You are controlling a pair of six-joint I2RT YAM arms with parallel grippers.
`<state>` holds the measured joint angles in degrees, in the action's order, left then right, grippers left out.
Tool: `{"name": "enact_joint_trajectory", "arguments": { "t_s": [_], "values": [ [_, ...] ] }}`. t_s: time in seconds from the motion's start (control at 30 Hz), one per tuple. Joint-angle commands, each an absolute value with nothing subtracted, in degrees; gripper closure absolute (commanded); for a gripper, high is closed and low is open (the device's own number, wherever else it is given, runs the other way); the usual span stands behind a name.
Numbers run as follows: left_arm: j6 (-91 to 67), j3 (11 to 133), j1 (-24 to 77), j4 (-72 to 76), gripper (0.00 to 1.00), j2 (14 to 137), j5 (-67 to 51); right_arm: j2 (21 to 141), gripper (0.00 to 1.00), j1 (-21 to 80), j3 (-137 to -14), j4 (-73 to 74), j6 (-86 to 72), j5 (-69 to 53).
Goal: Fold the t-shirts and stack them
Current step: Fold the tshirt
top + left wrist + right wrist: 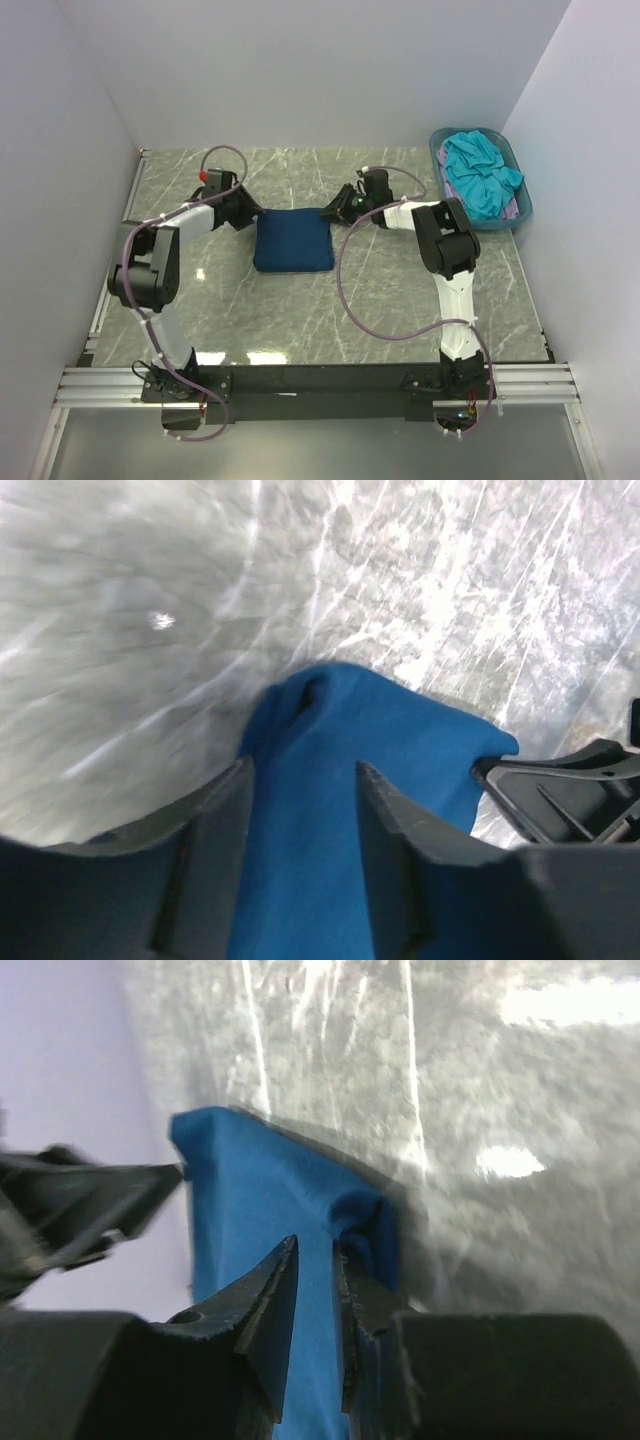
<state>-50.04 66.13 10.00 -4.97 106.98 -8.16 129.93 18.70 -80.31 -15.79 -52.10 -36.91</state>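
The dark navy t-shirt (293, 240) lies folded into a small square in the middle of the table. My left gripper (248, 213) is at its far left corner, its fingers half open around the thick cloth (330, 740) that fills the gap (300, 770) between them. My right gripper (333, 210) is at the far right corner, nearly closed (315, 1250) on a thin fold of the cloth (250, 1190). The turquoise t-shirt (480, 175) lies crumpled in the basket, with a bit of pale lilac cloth (513, 210) under it.
The teal plastic basket (437, 150) stands at the far right corner, against the right wall. White walls close in the table on three sides. Each wrist view shows the other gripper at the shirt's opposite corner: the right gripper (560, 780), the left gripper (90, 1200).
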Motion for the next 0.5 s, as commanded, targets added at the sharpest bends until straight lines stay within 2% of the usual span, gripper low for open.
{"name": "enact_joint_trajectory", "arguments": {
  "t_s": [0.0,0.03,0.07,0.27,0.37,0.47],
  "values": [
    [-46.15,68.20,9.49,-11.06,0.46,98.72,-2.56,123.50,0.71,17.93,-80.60,-7.13,-44.66,-31.82],
    [-45.71,68.46,9.49,-12.12,0.45,97.57,-1.59,121.22,0.71,18.02,-80.25,-4.68,-42.82,-31.29],
    [-44.66,68.55,9.49,-13.70,0.38,96.25,-0.19,120.07,0.69,18.02,-79.98,-3.27,-41.85,-30.24],
    [-43.42,65.49,10.54,-20.29,0.16,86.93,3.16,109.35,0.57,19.07,-76.56,8.78,-33.67,-23.57],
    [-44.21,61.89,12.82,-24.25,0.11,83.59,4.66,103.02,0.47,19.77,-72.70,13.17,-30.51,-19.44],
    [-47.36,55.04,15.19,-23.82,0.11,79.90,2.29,96.17,0.36,20.13,-68.57,17.22,-27.43,-15.21]
  ]
}}
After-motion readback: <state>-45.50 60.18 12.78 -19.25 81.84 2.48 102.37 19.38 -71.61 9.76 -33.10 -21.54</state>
